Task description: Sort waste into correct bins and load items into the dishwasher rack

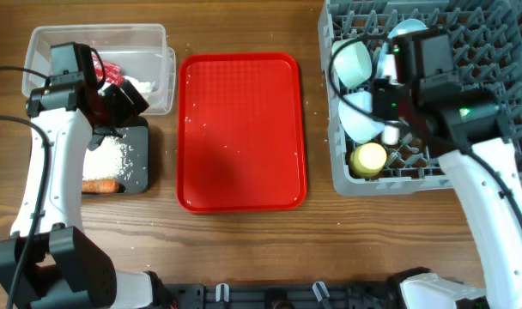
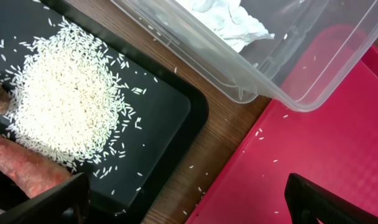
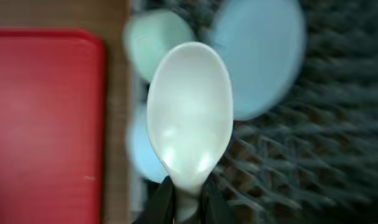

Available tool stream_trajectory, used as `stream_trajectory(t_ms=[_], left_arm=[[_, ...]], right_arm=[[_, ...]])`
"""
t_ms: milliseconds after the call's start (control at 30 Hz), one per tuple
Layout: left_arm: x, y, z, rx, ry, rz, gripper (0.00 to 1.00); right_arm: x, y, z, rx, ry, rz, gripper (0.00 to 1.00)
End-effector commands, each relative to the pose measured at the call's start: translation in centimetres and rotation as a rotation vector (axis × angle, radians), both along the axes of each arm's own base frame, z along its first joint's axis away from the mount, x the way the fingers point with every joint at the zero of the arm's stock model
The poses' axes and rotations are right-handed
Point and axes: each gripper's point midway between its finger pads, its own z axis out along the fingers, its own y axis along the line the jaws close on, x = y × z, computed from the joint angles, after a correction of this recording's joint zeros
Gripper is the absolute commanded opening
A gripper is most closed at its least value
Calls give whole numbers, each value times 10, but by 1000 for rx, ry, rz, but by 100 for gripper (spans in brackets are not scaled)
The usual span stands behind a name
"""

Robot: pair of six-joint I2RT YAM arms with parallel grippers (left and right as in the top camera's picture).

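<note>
White and plastic, the spoon point(image 3: 189, 112) is clenched by its handle in your right gripper point(image 3: 188, 202). It sits above the grey dishwasher rack point(image 1: 501, 51), where a mint bowl point(image 1: 354, 62), the blue plate point(image 3: 263, 56) and the yellow cup point(image 1: 369, 159) crowd below. Your left gripper point(image 2: 189, 202) hangs spread wide and empty over the edge of the black tray point(image 2: 170, 118), near the rice point(image 2: 64, 106), with the clear tub point(image 2: 288, 68) just beside.

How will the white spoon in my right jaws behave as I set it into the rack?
The spoon looks thin, glossy plastic, so probably light and slippery. The jaws pinch only its narrow handle, so it may pivot if bumped. The rack is an open grid; it could slip between pegs.
</note>
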Motion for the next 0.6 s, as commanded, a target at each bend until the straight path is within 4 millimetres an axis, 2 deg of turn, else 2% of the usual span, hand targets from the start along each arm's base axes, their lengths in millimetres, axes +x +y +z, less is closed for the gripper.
stream_trajectory(t_ms=[0, 33, 67, 133, 167, 233, 267, 333, 400, 467, 500, 533, 567], left_arm=[[3, 0, 3, 1, -10, -1, 100], [3, 0, 3, 1, -10, -1, 100], [3, 0, 3, 1, -10, -1, 100], [3, 0, 3, 1, -10, -1, 100], [3, 0, 3, 1, -10, -1, 100], [3, 0, 3, 1, -10, -1, 100], [3, 0, 3, 1, -10, -1, 100], [2, 0, 3, 1, -9, -1, 100], [3, 0, 3, 1, -9, -1, 100], [3, 0, 3, 1, -10, -1, 100], [3, 0, 3, 1, -9, -1, 100], [3, 0, 3, 1, -10, -1, 100], [3, 0, 3, 1, -10, -1, 100]], right_arm=[[-4, -68, -26, -215, 70, -156, 4], [-7, -86, -50, -224, 112, -187, 4], [-8, -93, -59, -224, 122, -207, 4], [-7, -94, -83, -190, 147, -187, 4], [-3, -92, -92, -173, 135, -182, 12], [-1, -87, -96, -145, 128, -168, 56], [0, -84, -97, -129, 127, -158, 61], [3, -79, -97, -103, 117, -145, 67], [6, -74, -97, -74, 110, -132, 68], [8, -58, -91, 20, 93, -106, 68], [9, -45, -71, 90, 50, -59, 68], [8, -39, -61, 115, 30, -39, 69], [3, -30, -32, 163, -28, -1, 71]])
